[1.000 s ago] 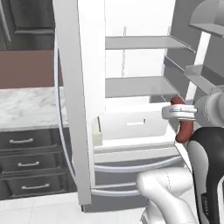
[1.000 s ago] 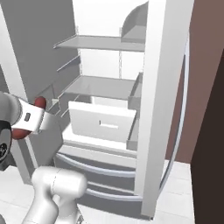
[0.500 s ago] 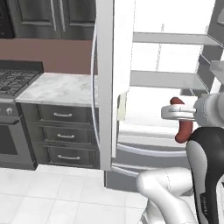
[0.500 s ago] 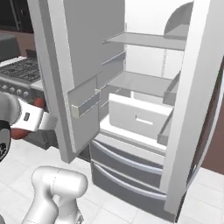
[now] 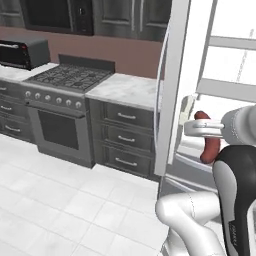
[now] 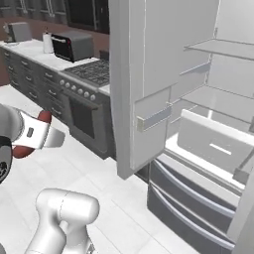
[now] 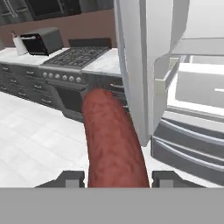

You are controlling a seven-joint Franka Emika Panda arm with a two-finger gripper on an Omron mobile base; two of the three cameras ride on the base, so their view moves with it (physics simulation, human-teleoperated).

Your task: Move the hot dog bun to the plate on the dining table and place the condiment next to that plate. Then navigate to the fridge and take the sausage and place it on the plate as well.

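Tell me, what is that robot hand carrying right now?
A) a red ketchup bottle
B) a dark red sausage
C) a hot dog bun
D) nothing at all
B: the gripper is closed on the sausage, which sticks out long and dark red between its fingertips, with the open fridge beside it.

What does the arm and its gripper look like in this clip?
The arm is made of glossy white rounded segments, with a dark, nearly black joint edged in white. The gripper has a pale grey-white blocky body. In the hand view, its two fingertips are small, dark grey and squared. No cables show.
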